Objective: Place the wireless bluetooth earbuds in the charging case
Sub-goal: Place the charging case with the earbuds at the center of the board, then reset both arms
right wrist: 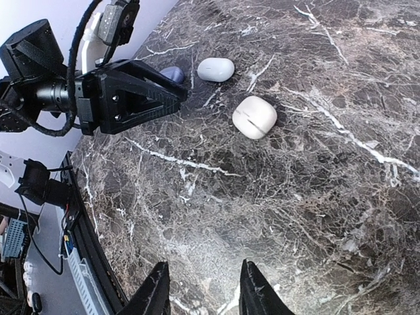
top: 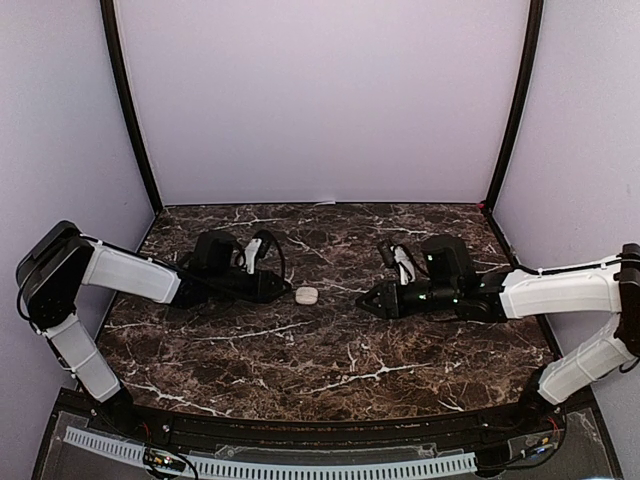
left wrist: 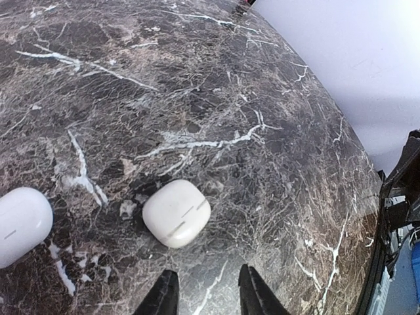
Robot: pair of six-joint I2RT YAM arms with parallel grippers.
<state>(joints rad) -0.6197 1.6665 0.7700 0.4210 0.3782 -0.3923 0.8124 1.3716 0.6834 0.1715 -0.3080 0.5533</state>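
A shut white charging case (top: 306, 295) lies on the marble table between my two grippers. In the left wrist view this rounded square case (left wrist: 176, 213) sits just ahead of my left gripper (left wrist: 207, 298), slightly left of the gap. That gripper (top: 285, 290) is open and holds nothing. My right gripper (top: 362, 300) faces the case (right wrist: 254, 117) from farther off, with bare marble between. It (right wrist: 203, 295) is also open and empty. No earbuds are in view.
A second white case (left wrist: 20, 223) lies left of the first, also visible from the right wrist (right wrist: 216, 69). A lavender case (right wrist: 172, 73) is partly hidden behind the left gripper's black body (right wrist: 141, 95). The table's near edge and cable rail (right wrist: 75, 275) run along the front.
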